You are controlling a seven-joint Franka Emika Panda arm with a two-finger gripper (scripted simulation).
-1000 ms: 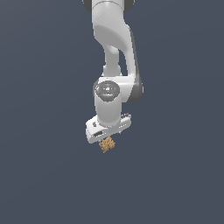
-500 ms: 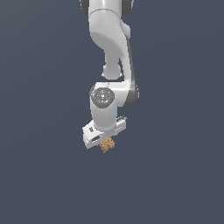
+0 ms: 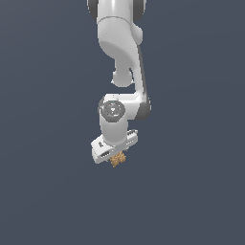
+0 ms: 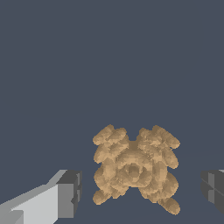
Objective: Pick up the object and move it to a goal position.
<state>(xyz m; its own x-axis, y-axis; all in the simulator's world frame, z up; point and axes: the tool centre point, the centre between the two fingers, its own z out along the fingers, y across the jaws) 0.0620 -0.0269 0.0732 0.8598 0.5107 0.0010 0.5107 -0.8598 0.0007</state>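
Note:
The object point(image 3: 117, 160) is a small tan-orange lumpy chunk just under my white gripper point(image 3: 116, 154) in the exterior view. The wrist view shows the object point(image 4: 134, 168) lying between my two dark-padded fingers. One finger point(image 4: 70, 192) stands to one side of it and the other finger point(image 4: 213, 191) to the other. A gap of bare ground shows on each side of the chunk, so the pads do not touch it. My gripper point(image 4: 142, 191) is open around the object.
A plain dark grey-blue surface point(image 3: 191, 191) fills both views. The white arm point(image 3: 119, 57) comes down from the top of the exterior view.
My gripper has come down over the object and shifted slightly toward the exterior view's left. The object has stayed where it was.

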